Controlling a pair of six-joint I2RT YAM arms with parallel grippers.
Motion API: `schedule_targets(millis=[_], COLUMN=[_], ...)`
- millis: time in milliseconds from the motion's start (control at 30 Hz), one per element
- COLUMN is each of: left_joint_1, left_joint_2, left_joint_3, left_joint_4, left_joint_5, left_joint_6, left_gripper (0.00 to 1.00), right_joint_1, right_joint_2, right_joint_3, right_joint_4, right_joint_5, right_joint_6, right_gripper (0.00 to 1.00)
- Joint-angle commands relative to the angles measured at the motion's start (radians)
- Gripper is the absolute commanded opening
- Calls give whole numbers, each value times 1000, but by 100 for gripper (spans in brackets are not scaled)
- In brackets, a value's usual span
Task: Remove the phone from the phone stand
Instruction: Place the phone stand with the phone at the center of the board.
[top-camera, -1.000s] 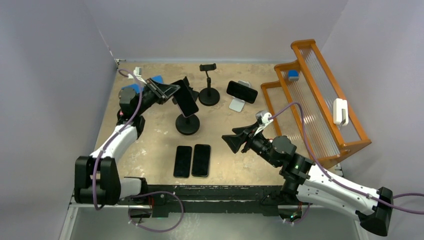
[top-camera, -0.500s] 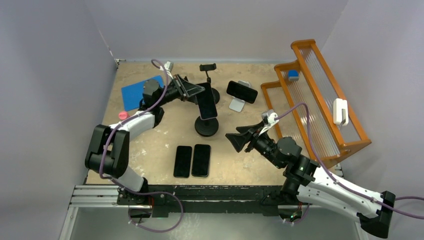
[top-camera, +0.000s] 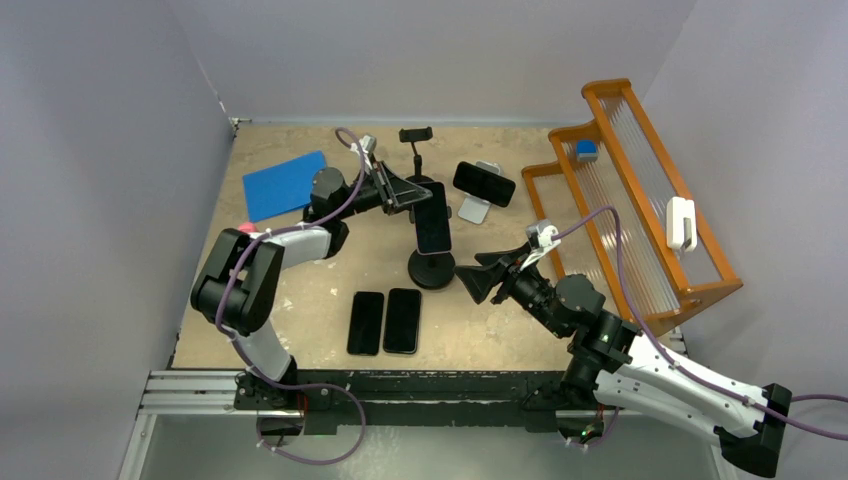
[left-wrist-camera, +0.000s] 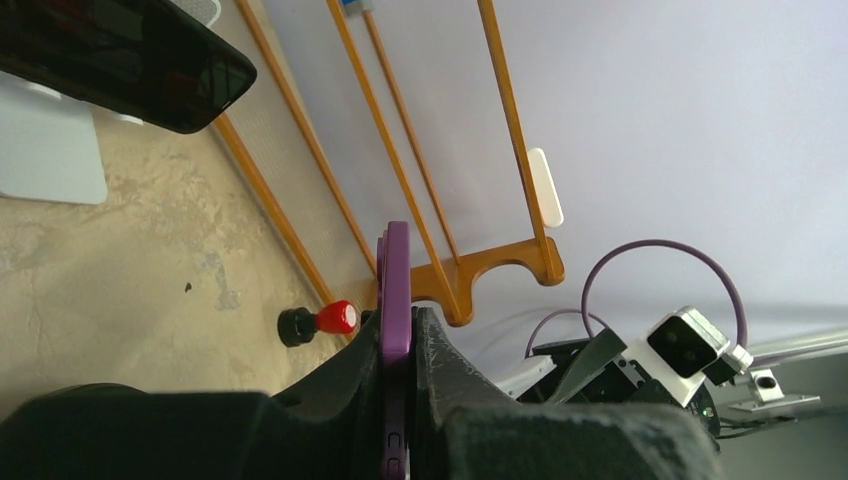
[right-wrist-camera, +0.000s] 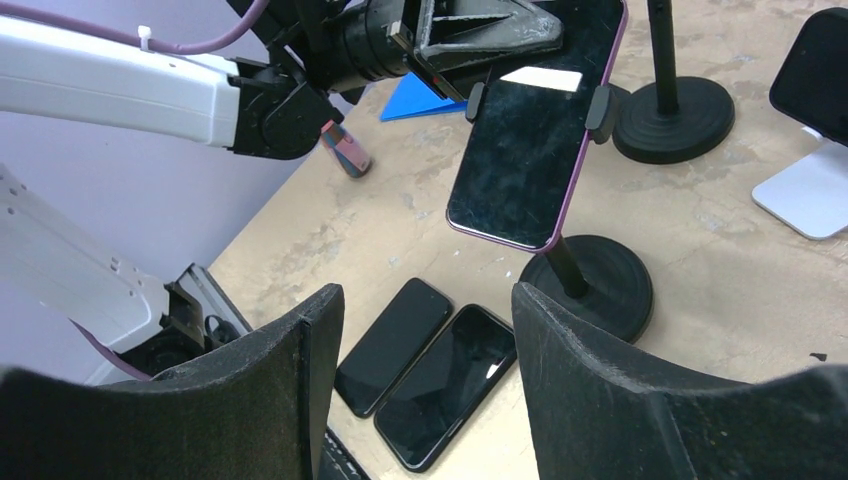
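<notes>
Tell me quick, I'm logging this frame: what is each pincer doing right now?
Left pincer: closed on the purple-cased phone, which sits in its stand.
Right pincer: open, holding nothing.

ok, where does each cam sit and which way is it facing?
Top external: above and behind the bases, looking down on the table; both arms show.
Left wrist: faces the orange-framed rack; left hand clamps the purple-cased black phone.
Right wrist: faces that phone on its round black stand, through the open right hand.
Shared: both wrist views show the phone.
</notes>
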Motion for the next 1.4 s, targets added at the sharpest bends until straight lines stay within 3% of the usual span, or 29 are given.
schedule_targets(millis=[0, 267, 633, 767, 833, 900, 1100, 1367], left_joint_1=[-11, -15, -15, -13, -5, 6, 44, 83], left_joint_2=[20, 62, 5, -54, -94, -143, -281, -329], left_joint_3=[34, 22, 55, 61, 62, 65, 85, 124], left_joint_4=[196, 207, 35, -90, -172, -280, -505, -662], left_joint_5=[17, 41, 75, 57, 38, 10, -34, 24], left_joint_6=[-60, -27, 114, 201, 254, 321, 487, 614], left_gripper=[0, 1, 43, 53, 69, 74, 79, 75], right_joint_1=[3, 3, 4, 4, 3, 3, 3, 2], right_joint_2=[-6, -1, -6, 0, 8, 20, 121, 381], right_joint_3=[32, 41, 51, 65, 76, 90, 166, 309], right_joint_4=[22, 6, -12, -19, -21, -20, -84, -155], right_joint_5=[17, 16, 21, 30, 40, 54, 118, 169], right_joint_6=[14, 13, 20, 23, 26, 31, 101, 117], right_gripper=[65, 65, 65, 65, 65, 67, 84, 90])
